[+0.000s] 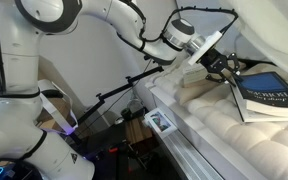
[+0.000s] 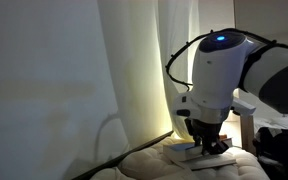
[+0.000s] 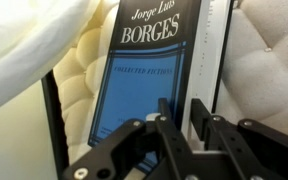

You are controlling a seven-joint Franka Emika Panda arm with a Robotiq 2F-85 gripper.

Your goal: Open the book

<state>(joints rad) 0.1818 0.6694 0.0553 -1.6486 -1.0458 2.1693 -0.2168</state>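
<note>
The book (image 3: 149, 70) has a dark blue cover with white lettering "Jorge Luis Borges". It lies on cream quilted cushions at the right of an exterior view (image 1: 271, 88), with white pages showing under the cover's edge. My gripper (image 3: 181, 108) is at the book's long edge. One finger lies over the blue cover and the other over the white page edge, still closing around the cover's edge. The gripper also shows in both exterior views (image 1: 222, 68) (image 2: 212, 143), pointing down at the book's near end. The book itself is hard to make out behind the arm in the darker exterior view.
Cream quilted cushions (image 1: 214, 125) (image 3: 79, 80) carry the book and flank it on both sides. A white curtain (image 2: 134, 70) (image 3: 24, 40) hangs close beside it. A black stand (image 1: 124, 95) and a small box (image 1: 161, 122) sit below the cushion's edge.
</note>
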